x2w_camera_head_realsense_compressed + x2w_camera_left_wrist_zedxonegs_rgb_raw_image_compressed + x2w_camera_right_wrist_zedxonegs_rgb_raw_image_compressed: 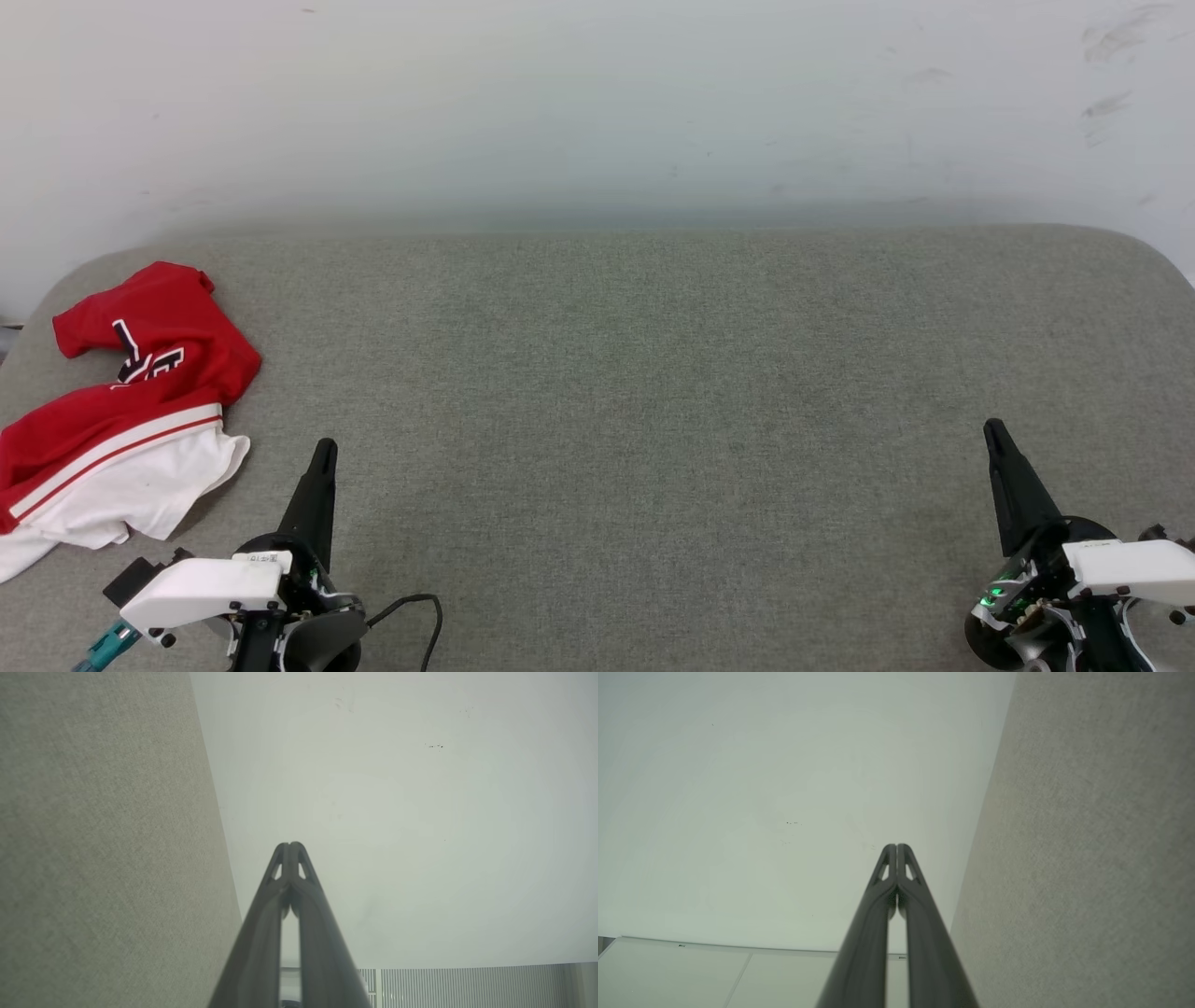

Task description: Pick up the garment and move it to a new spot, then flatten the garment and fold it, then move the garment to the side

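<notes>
Across the grey padded surface (616,411), open room runs back to the white wall (597,103). At its left edge the garment (140,392) lies crumpled, partly cut off, lettering half folded away: red body, white sleeve, striped trim. Both the left gripper (324,450) and the right gripper (991,431) have fingers pressed together

The garment (103,425) runs off the head view's left edge, crumpled, its black lettering (149,362) partly folded under and unreadable.

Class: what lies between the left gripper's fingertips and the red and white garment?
In the head view, only a bare strip of grey cloth surface separates the left gripper from the garment; they do not touch.
</notes>
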Robot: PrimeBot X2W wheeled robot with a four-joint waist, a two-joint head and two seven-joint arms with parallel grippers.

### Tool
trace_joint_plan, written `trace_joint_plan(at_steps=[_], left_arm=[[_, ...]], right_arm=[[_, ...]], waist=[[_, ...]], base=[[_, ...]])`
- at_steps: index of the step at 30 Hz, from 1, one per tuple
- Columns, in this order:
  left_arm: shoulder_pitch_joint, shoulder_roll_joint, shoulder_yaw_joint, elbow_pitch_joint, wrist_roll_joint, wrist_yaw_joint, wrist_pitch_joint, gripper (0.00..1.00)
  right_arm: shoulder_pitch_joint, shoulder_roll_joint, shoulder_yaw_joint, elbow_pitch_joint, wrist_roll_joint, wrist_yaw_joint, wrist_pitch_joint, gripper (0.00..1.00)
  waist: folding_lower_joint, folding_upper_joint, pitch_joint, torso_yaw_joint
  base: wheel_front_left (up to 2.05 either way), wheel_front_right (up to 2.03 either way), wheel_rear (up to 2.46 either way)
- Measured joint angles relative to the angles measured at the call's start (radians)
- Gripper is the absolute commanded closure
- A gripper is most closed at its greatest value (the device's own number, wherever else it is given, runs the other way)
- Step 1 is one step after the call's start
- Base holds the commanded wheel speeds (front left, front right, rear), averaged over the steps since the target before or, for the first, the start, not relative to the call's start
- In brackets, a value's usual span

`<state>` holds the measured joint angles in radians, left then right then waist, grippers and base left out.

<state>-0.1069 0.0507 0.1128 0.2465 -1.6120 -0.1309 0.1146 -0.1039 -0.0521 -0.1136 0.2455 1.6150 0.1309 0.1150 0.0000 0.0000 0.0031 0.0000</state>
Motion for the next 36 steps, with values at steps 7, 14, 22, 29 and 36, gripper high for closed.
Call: trace_joint_plan(at_steps=[7,14,22,29,36], left_arm=[[0.000,0.000,0.000,0.000,0.000,0.000,0.000,1.00],[0.000,0.000,0.000,0.000,0.000,0.000,0.000,1.00],[0.000,0.000,0.000,0.000,0.000,0.000,0.000,1.00],[0.000,0.000,0.000,0.000,0.000,0.000,0.000,1.00],[0.039,-0.003,-0.008,0.030,0.007,0.000,-0.018,0.00]], right_arm=[[0.000,0.000,0.000,0.000,0.000,0.000,0.000,1.00],[0.000,0.000,0.000,0.000,0.000,0.000,0.000,1.00],[0.000,0.000,0.000,0.000,0.000,0.000,0.000,1.00],[0.000,0.000,0.000,0.000,0.000,0.000,0.000,1.00],[0.044,0.001,0.007,0.037,-0.008,0.000,-0.018,0.00]], waist=[[-0.0001,0.0000,0.000,0.000],[0.0000,0.0000,0.000,0.000],[0.0000,0.0000,0.000,0.000],[0.0000,0.0000,0.000,0.000],[0.0000,0.0000,0.001,0.000]], base=[[0.00,0.00,0.00],[0.00,0.00,0.00],[0.00,0.00,0.00],[0.00,0.00,0.00],[0.00,0.00,0.00]])
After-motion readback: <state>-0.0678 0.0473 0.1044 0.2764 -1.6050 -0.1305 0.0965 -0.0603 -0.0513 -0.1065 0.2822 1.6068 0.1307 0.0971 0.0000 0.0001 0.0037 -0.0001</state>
